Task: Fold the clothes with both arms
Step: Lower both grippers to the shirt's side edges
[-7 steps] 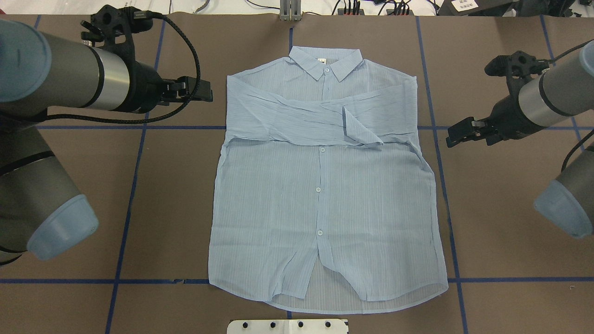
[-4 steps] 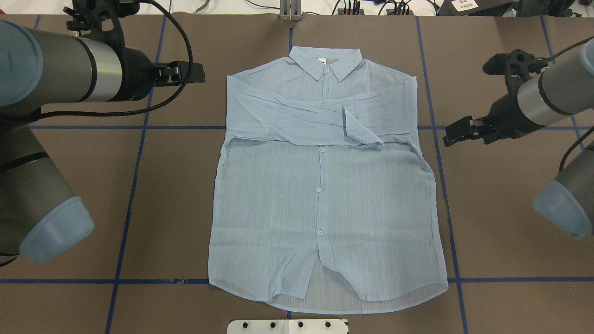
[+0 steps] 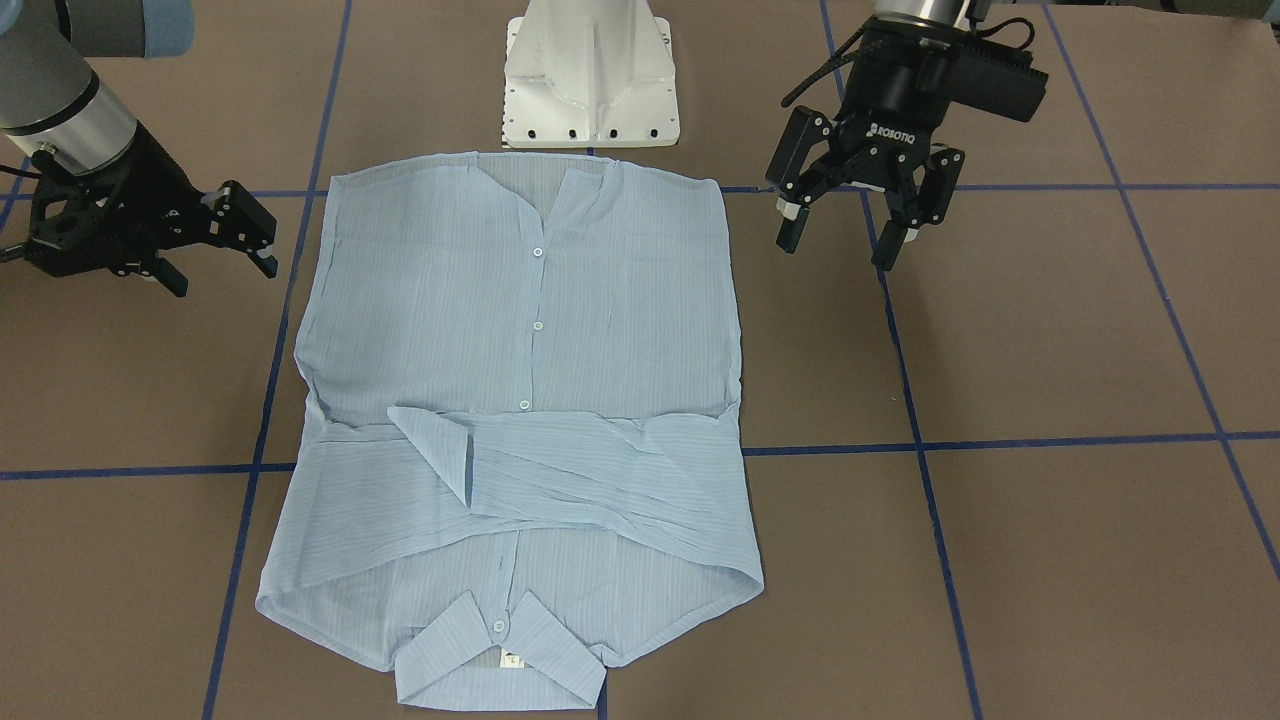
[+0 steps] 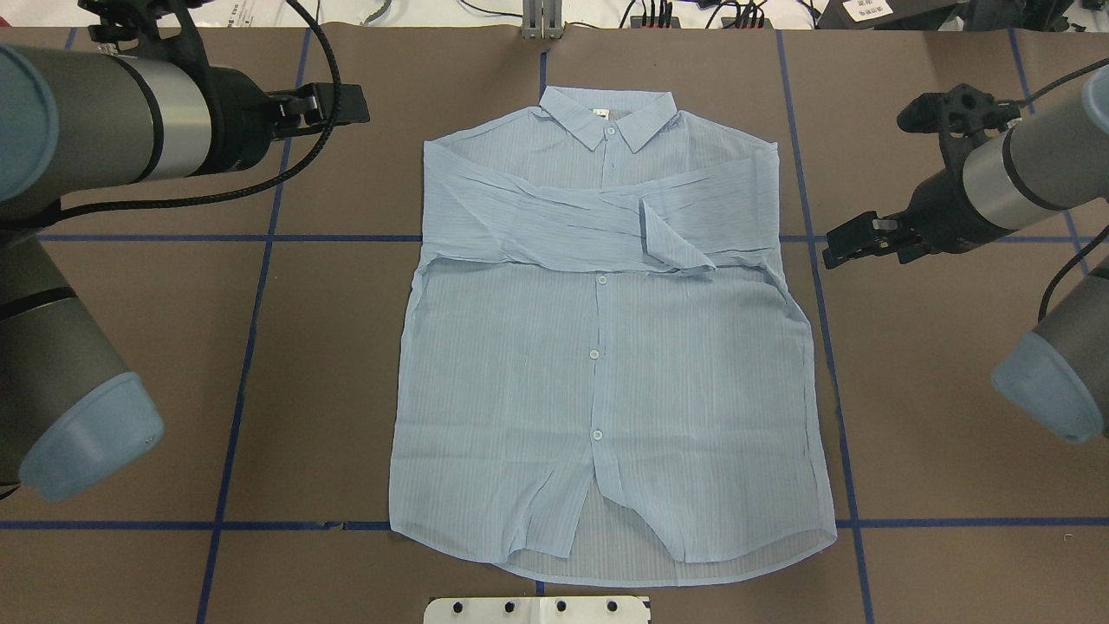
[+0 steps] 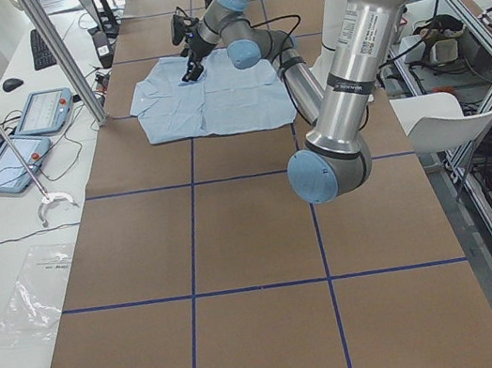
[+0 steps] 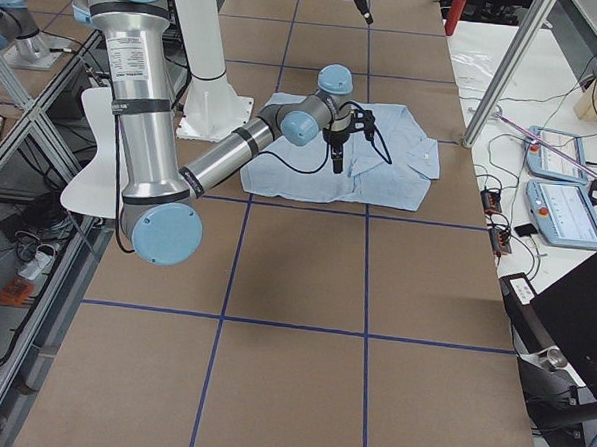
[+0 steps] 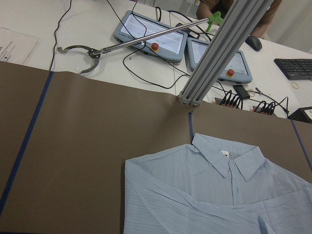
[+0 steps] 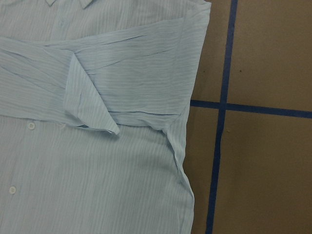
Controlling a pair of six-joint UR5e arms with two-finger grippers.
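Your left gripper (image 3: 836, 250) and right gripper (image 3: 222, 272) hover wide-jawed and empty, flanking the flat light-blue button-up shirt (image 4: 598, 364), sleeves crossed.

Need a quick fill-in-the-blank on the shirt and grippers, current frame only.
The shirt lies flat with its buttons facing ____. Both sleeves are folded across its ____. The left gripper hangs beside the shirt, holding nothing, with jaws ____.
Missing words: up; chest; open.
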